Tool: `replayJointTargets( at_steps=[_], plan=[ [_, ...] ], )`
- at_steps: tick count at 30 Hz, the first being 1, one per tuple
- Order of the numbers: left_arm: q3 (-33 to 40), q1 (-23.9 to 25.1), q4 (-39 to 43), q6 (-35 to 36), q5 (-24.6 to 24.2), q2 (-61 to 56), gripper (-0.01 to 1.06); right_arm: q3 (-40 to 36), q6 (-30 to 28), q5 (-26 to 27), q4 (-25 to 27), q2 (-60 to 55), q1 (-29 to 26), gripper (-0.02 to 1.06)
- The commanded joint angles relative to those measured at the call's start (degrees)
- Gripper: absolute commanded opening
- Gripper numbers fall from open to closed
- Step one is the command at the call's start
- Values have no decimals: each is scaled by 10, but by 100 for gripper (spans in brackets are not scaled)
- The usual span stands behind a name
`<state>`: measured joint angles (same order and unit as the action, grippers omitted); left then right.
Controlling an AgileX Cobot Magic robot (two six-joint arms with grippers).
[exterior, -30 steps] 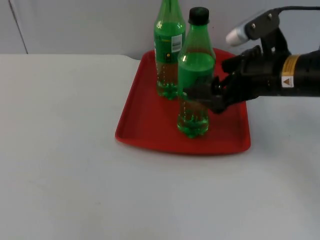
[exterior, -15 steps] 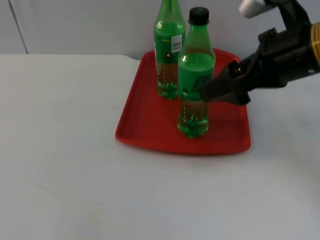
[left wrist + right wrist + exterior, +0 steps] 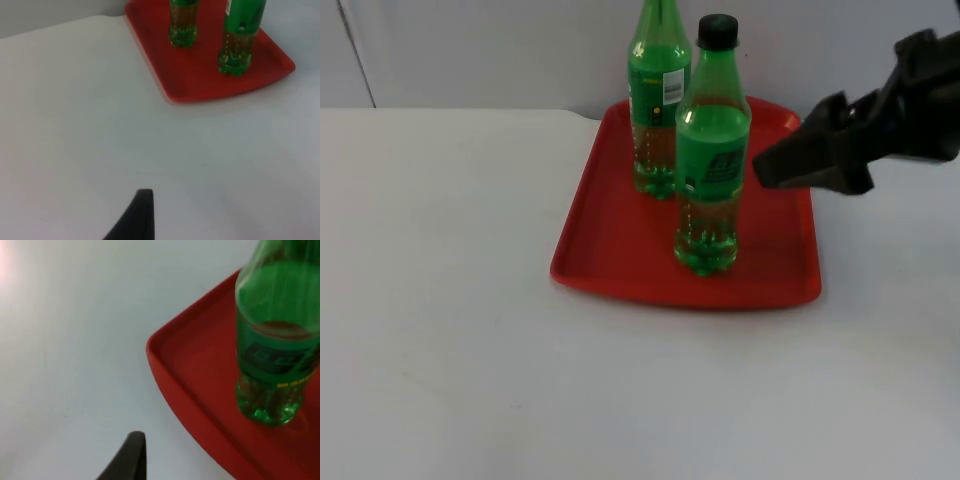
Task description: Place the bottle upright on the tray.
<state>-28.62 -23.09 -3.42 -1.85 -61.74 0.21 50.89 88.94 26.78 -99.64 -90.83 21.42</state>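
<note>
A red tray [image 3: 610, 250] lies mid-table with two green bottles standing upright on it. The front bottle [image 3: 710, 160] has a black cap and a dark label; it also appears in the right wrist view as the labelled bottle [image 3: 272, 355] near the tray's edge [image 3: 190, 390]. The second bottle [image 3: 658, 90] stands behind it. My right gripper [image 3: 767, 168] hovers open just right of the front bottle, apart from it and holding nothing. My left gripper [image 3: 142, 215] waits over bare table, well away from the tray [image 3: 200, 75].
The grey partition wall [image 3: 470, 50] runs right behind the tray. White table [image 3: 450, 330] spreads to the left and in front of the tray.
My right gripper has let go of the black-capped bottle and drawn back to the right and upward. The bottle stays upright where it stood.
</note>
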Motion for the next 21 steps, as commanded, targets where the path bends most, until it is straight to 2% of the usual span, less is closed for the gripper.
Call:
replayJointTargets(
  at_steps=[1, 3, 4, 6, 7, 8, 9, 10, 12, 13, 15, 17, 18, 21],
  plan=[
    [3, -2, 0, 0, 2, -2, 105, -7, 2, -1, -3, 48, -2, 105],
    [3, -2, 0, 0, 2, -2, 105, -7, -2, -1, -3, 64, -2, 105],
    [3, -2, 0, 0, 2, -2, 105, -7, -31, -2, -3, 84, -2, 105],
    [3, -2, 0, 0, 2, -2, 105, -7, -134, -14, -3, 130, -2, 105],
    [3, -2, 0, 0, 2, -2, 105, -7, -134, -14, -3, 130, -2, 105],
    [3, -2, 0, 0, 2, -2, 105, -7, -200, -38, -3, 163, -2, 105],
    [3, -2, 0, 0, 2, -2, 105, -7, -233, -69, -3, 187, -2, 105],
    [3, -2, 0, 0, 2, -2, 105, -7, -244, -102, -3, 209, -2, 105],
    [3, -2, 0, 0, 2, -2, 105, -7, -232, -199, -3, 244, -2, 105],
    [3, -2, 0, 0, 2, -2, 105, -7, -232, -199, -3, 244, -2, 105],
    [3, -2, 0, 0, 2, -2, 105, -7, -180, -293, 3, 273, -2, 105],
    [3, -2, 0, 0, 2, -2, 105, -7, -146, -380, 80, 299, -2, 105],
    [3, -2, 0, 0, 2, -2, 105, -7, -146, -380, 80, 299, -2, 105],
    [3, -2, 0, 0, 2, -2, 105, -7, -191, -460, 244, 329, -2, 105]
  ],
)
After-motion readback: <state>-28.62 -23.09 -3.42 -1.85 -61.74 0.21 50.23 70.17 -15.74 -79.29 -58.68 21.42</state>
